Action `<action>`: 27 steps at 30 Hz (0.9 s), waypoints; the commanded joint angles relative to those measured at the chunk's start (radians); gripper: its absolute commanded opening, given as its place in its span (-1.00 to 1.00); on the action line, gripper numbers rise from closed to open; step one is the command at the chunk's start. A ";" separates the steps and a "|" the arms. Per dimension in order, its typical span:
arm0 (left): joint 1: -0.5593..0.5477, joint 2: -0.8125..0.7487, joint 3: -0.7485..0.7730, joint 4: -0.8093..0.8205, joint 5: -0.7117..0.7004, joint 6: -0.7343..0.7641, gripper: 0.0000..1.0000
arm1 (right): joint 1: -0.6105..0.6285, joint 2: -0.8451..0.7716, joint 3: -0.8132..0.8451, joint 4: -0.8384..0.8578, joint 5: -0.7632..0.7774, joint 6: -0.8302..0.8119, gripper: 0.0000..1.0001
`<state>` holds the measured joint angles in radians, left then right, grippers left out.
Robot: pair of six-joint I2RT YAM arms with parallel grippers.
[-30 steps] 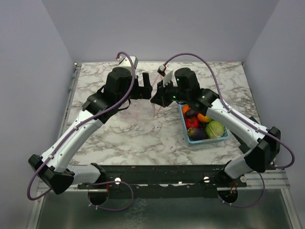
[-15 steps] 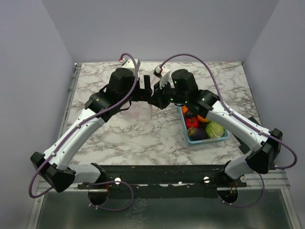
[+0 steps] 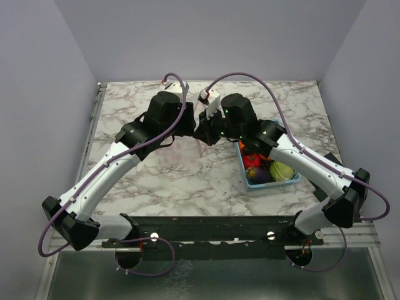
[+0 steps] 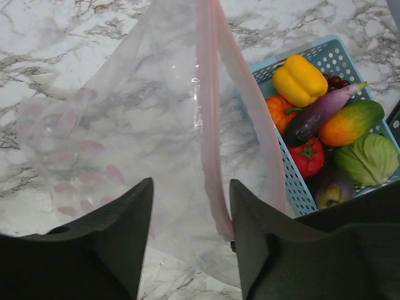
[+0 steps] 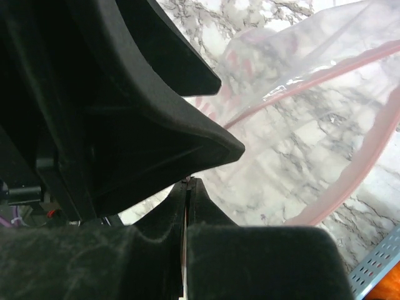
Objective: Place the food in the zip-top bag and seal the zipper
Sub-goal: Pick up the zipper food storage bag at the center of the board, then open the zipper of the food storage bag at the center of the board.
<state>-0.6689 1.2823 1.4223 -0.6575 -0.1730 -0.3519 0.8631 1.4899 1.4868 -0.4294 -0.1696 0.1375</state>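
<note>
Zip-top bag (image 4: 125, 125) hangs from the closed right gripper (image 5: 185, 184); left gripper (image 4: 190, 187) gapes open

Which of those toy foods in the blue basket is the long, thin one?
The purple eggplant, lying slantwise between the yellow pepper and the red tomato; all the others are rounded and stubby.

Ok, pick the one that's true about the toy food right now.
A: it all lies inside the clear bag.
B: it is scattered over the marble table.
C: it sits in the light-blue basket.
C: the left wrist view shows the yellow pepper, eggplant, tomato and the other pieces in the light-blue basket, and no food in the zip-top bag.
</note>
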 commanded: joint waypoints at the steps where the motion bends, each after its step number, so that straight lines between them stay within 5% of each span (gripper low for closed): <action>1: -0.006 0.012 -0.016 -0.030 -0.007 0.010 -0.12 | 0.014 -0.021 0.025 0.004 0.037 0.002 -0.99; 11: -0.009 0.003 -0.035 -0.033 -0.019 0.021 -1.00 | 0.023 -0.048 0.004 0.015 0.044 0.026 -0.99; 21: -0.009 -0.016 -0.031 -0.040 -0.010 0.027 -1.00 | 0.033 -0.059 0.019 -0.008 0.057 0.039 -0.98; 25: -0.009 -0.031 -0.024 -0.046 -0.001 0.028 -1.00 | 0.033 -0.072 0.026 -0.022 0.074 0.048 -0.40; 27: -0.010 -0.038 -0.021 -0.051 0.008 0.029 -1.00 | 0.034 -0.085 0.028 -0.031 0.096 0.056 -0.26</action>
<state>-0.6819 1.2812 1.3979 -0.6762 -0.1692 -0.3389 0.8864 1.4639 1.4868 -0.4358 -0.1246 0.1768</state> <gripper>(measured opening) 0.005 0.307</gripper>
